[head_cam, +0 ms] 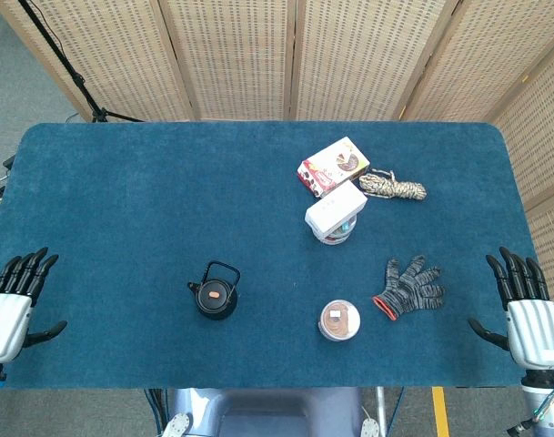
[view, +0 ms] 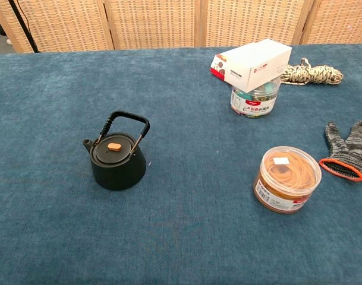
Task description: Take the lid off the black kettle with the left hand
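Head view: lid [head_cam: 214,293] not yet off black kettle [head_cam: 216,299], mid-table near the front edge. Left hand [head_cam: 11,305] empty, fingers spread, well apart at the table's left edge. Everything left to do.

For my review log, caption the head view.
Both open hands, left hand and right hand, flank the table while the black kettle sits lidded.

Left hand [head_cam: 11,305] and right hand [head_cam: 528,314] sit at opposite worktop [head_cam: 122,191] edges — fingers spread, pointing forward, holding nothing.
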You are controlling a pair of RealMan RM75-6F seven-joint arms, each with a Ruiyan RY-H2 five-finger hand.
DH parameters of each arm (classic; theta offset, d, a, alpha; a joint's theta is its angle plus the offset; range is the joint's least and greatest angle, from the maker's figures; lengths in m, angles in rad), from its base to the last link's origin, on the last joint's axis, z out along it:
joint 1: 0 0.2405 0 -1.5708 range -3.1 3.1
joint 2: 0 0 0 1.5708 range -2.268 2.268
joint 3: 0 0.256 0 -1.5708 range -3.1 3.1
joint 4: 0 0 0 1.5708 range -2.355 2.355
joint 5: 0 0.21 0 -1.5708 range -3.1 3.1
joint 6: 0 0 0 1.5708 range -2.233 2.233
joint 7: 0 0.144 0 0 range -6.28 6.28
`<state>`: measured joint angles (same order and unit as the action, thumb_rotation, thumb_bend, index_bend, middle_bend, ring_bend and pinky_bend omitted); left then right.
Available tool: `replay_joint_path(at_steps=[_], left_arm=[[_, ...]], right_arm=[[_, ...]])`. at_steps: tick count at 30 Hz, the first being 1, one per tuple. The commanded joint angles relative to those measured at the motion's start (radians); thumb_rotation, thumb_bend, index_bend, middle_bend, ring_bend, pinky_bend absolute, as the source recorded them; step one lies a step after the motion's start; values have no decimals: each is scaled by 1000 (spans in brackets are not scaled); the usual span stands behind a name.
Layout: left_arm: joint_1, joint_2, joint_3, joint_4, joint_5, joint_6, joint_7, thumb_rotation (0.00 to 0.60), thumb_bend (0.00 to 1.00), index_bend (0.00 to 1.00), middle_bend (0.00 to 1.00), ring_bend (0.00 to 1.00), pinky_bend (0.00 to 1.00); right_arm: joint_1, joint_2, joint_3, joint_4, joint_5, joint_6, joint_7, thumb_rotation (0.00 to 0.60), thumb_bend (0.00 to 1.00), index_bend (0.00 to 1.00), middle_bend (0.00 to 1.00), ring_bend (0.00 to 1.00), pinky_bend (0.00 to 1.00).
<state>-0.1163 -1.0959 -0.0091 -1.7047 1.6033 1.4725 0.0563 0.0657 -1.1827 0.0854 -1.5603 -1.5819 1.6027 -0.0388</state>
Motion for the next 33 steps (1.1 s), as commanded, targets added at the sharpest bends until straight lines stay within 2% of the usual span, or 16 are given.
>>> replay_joint_path(at_steps=[1,2,5,7,11,14,19,27,33], left_arm=[[-78,23,-21,-69,43,-78,43,600,49,29,0,0,7],[-99,22,-30,-84,46,-100,61,600,49,35,0,0,6],[-163,11,-53,-135,43,-180,109,600,87,183,0,0,0],[-207,-8,-72,-169,21,-240,162,600,156,273,0,0,0],[-276,-78,-114,-231,-82,-334,290,600,250,363,0,0,0],[-319,-148,-144,-242,-181,-371,401,600,300,383,0,0,0],[-367,-255,-160,-233,-317,-388,534,600,353,383,0,0,0],[-413,-334,-145,-188,-414,-407,571,600,369,428,0,0,0],[-425,-363,-127,-161,-440,-395,577,600,369,443,0,0,0]], right_arm=[[2,0,0,1,2,-5,1,600,0,0,0,0,0],[3,-1,0,1,3,-6,1,600,0,0,0,0,0],[4,2,2,1,6,-9,4,600,0,0,0,0,0],[3,5,7,1,12,-6,9,600,0,0,0,0,0],[2,13,13,2,26,-9,27,600,0,0,0,0,0],[2,19,16,3,32,-13,42,600,0,0,0,0,0],[4,29,20,1,43,-21,65,600,0,0,0,0,0],[6,38,22,0,49,-30,86,600,0,0,0,0,0],[7,40,25,1,55,-33,92,600,0,0,0,0,0]])
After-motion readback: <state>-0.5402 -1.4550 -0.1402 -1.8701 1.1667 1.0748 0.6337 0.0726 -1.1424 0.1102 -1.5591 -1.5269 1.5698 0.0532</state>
